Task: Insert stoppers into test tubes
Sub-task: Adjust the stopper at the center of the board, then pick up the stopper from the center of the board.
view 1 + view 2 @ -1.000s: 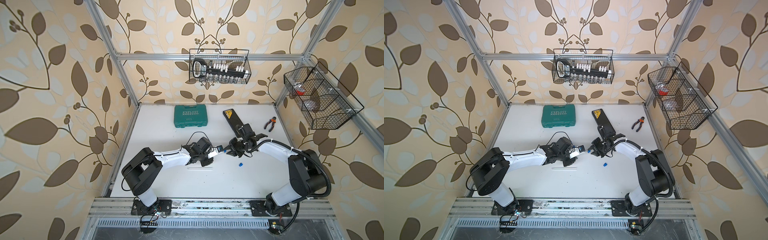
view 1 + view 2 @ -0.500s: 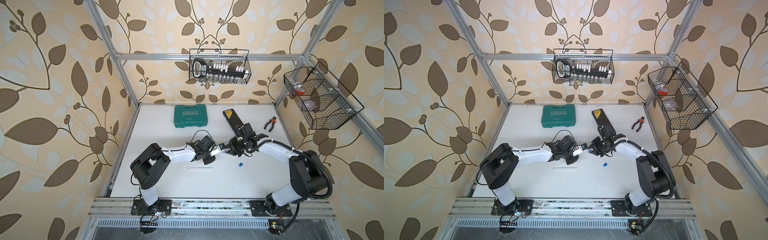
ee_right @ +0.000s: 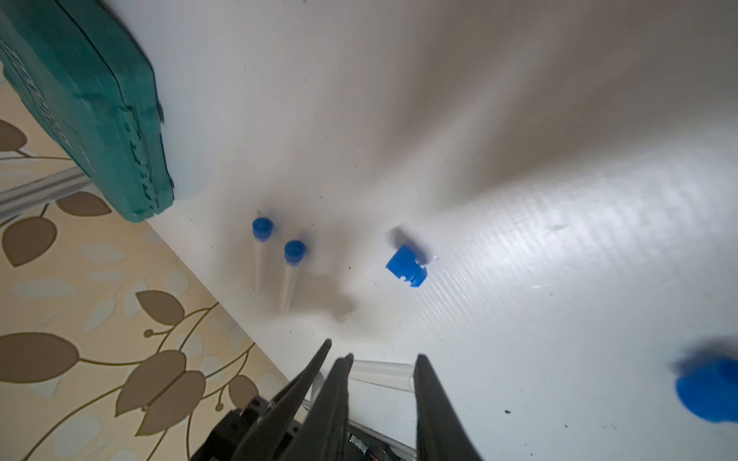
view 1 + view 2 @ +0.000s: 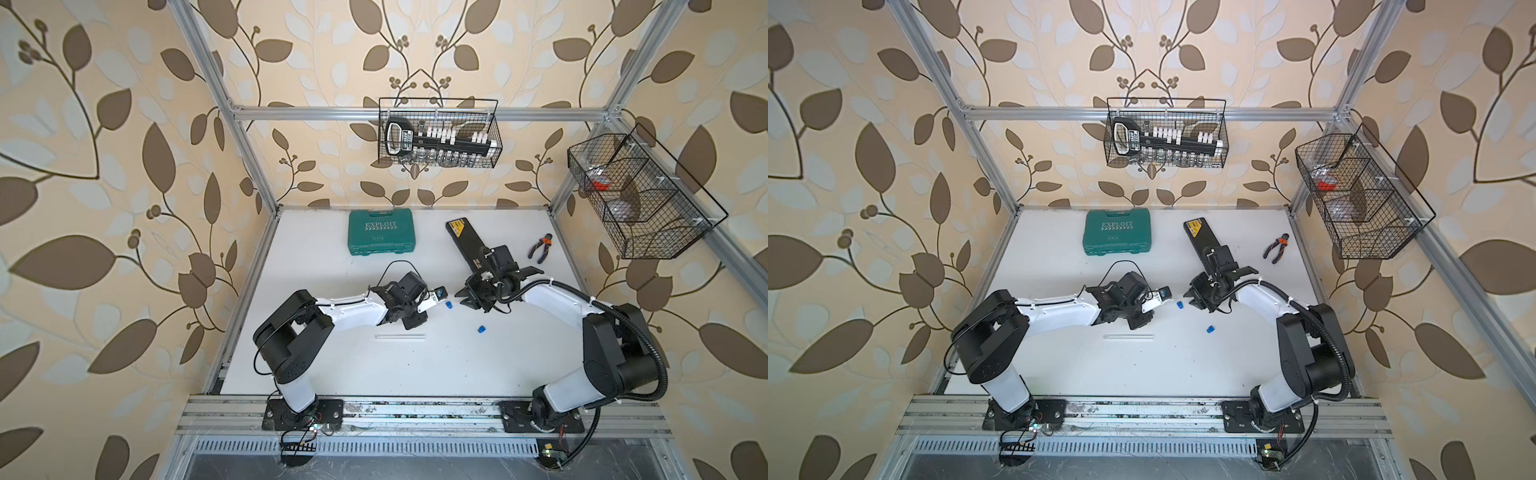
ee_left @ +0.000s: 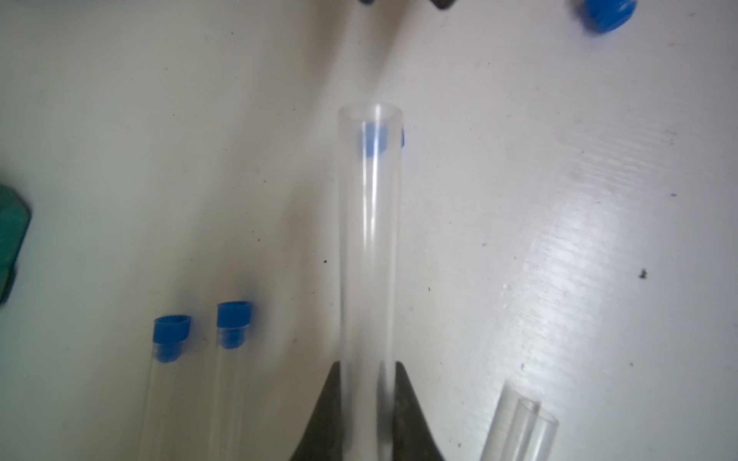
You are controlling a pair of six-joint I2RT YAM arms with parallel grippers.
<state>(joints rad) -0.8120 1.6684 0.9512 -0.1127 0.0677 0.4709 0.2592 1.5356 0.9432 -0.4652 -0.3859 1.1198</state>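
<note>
quick look at where this is at. left end effector (image 5: pixel 367 371) is clamped on a test tube (image 5: pixel 369 239), mouth end sticking out, open, no plug in it yet. right end effector (image 3: pixel 379 359) has its fingers apart w/ nothing between them afaict.

the bit that matters: the nearest stopper (image 4: pixel 448 304) sits on the worktop (image 4: pixel 457 365) pretty much dead centre of frame in both top views. it's right in the gap between the two end effectors, a touch lower-left of the right one's tips. it's lying on its side, ribbed end showing in the right wrist view. left arm is busy holding and the right arm is free and just beside the plug, so imo right is the one to grab it. the held tube's long axis points across toward the right end effector, mouth facing it. so the plug prob needs lining up along that axis, ribbed end first.

other stuff:
- second stopper (image 4: pixel 481 329) is further to the lower right, apart from both arms.
- spare open test tube (image 4: pixel 400 336) lies flat just below the left end effector, axis horizontal in frame.
- two plugged tubes (image 3: pixel 287 279) lie side by side on the worktop, so prob about halfway done.

risk imo: a plug on its side could roll or skid away when pinched.
</note>
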